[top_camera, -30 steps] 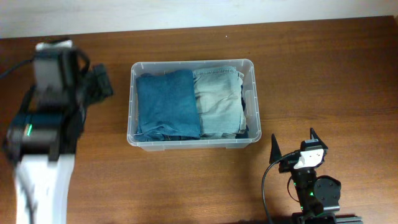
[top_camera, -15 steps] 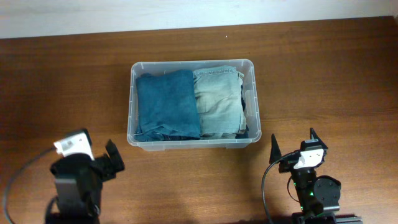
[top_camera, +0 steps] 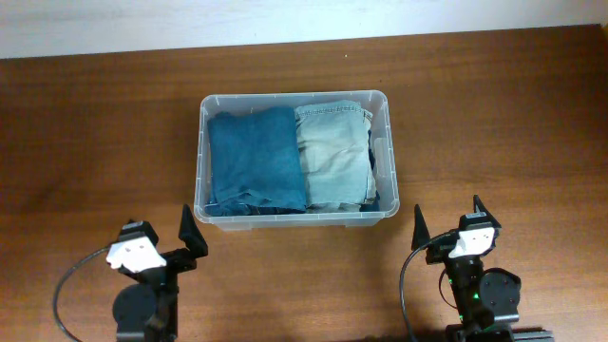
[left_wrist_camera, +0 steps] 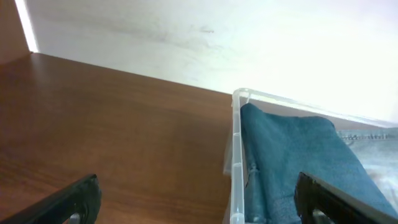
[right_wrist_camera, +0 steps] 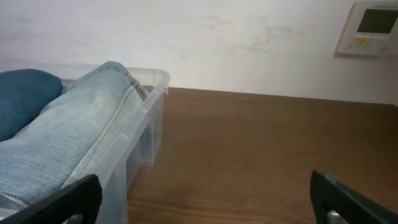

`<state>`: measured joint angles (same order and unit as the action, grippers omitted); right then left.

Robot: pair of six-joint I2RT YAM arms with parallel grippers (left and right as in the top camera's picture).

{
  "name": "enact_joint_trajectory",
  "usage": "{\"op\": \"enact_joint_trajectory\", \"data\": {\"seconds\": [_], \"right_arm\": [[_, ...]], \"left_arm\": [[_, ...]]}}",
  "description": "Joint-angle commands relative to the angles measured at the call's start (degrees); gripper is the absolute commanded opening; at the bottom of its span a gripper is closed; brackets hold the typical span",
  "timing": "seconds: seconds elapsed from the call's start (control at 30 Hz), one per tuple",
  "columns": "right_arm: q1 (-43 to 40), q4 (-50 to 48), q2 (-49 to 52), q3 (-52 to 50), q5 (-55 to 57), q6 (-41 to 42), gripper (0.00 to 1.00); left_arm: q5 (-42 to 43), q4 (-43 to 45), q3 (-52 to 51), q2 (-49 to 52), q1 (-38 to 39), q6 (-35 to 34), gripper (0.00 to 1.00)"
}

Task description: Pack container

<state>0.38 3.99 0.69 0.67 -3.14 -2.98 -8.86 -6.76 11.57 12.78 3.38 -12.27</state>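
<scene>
Right claw (top_camera: 447,211) parted near container (top_camera: 294,97), wall panel (right_wrist_camera: 372,27) only in right wrist view

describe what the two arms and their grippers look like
Both arms are black. The left gripper and right gripper each have two dark, pointed triangular fingers and a white block behind them. A black cable loops from each arm, and a small green light shows on the right arm's base.
</scene>
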Motion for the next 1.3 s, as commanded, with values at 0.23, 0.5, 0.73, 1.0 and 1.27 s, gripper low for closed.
{"op": "enact_joint_trajectory", "data": {"seconds": [0.23,0.5,0.73,1.0,1.27], "right_arm": [[-0.5,0.1,-0.5,-0.3,-0.7,0.5,0.98],[-0.5,0.1,-0.5,-0.3,-0.7,0.5,0.98],[-0.5,0.1,-0.5,-0.3,-0.7,0.5,0.98],[-0.5,0.1,-0.5,-0.3,-0.7,0.5,0.98],[-0.5,0.1,-0.5,-0.3,-0.7,0.5,0.98]], "left_arm": [[2.7,0.7,-6.9,-8.6,-1.8,0.4,0.99],[2.7,0.2,-9.3,-12.5,-3.0,0.4,0.99],[4.1,-1.3,-9.3,-12.5,-3.0,4.8,0.99],[7.2,-1.6,-9.3,-12.5,-4.6,13.2,0.99],[7.2,-1.6,-9.3,-12.5,-4.7,13.2,0.99]]}}
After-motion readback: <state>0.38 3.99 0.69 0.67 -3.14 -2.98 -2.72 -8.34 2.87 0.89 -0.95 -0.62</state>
